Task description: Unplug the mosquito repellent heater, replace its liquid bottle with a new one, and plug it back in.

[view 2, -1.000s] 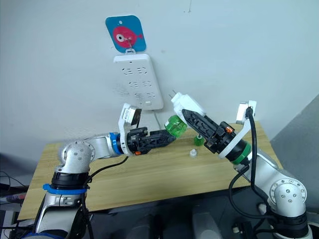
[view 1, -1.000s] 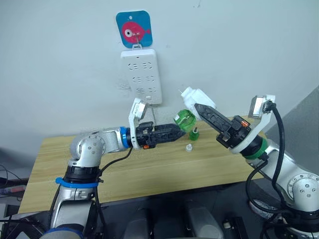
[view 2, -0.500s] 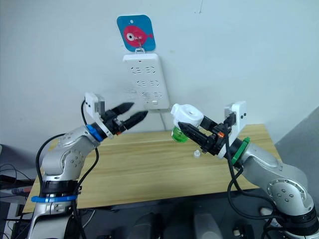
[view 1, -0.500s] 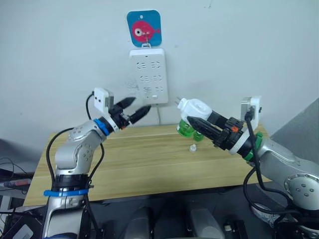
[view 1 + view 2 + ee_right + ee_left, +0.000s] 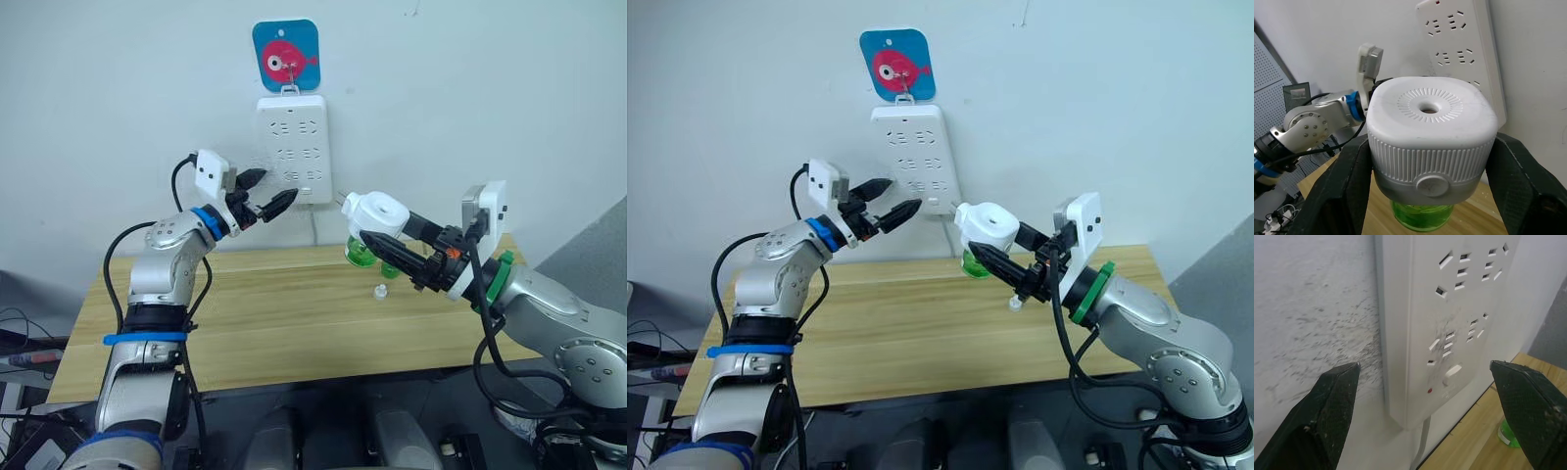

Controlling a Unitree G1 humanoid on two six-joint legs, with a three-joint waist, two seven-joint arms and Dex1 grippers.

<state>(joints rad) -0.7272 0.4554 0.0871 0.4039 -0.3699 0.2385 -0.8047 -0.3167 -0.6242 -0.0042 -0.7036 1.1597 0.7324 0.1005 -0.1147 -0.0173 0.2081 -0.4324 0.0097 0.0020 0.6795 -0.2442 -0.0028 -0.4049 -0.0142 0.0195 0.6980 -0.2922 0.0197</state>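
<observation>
Gripping the small white rounded plastic heater (image 5: 375,211), green bottle (image 5: 1421,214) apparently fitted, right end effector (image 5: 384,238) faced the wall strip (image 5: 293,147) for replugging; left end effector (image 5: 270,197) released.

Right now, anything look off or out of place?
Minor things only. A small white cap lies loose on the table, and a green bottle stands there beside it. The wall next to the power strip is scuffed. The heater sits gripped in the right gripper, green bottle fitted underneath.

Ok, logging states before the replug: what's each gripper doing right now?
Left gripper: open, empty, near the power strip.
Right gripper: shut on the mosquito repellent heater.
</observation>
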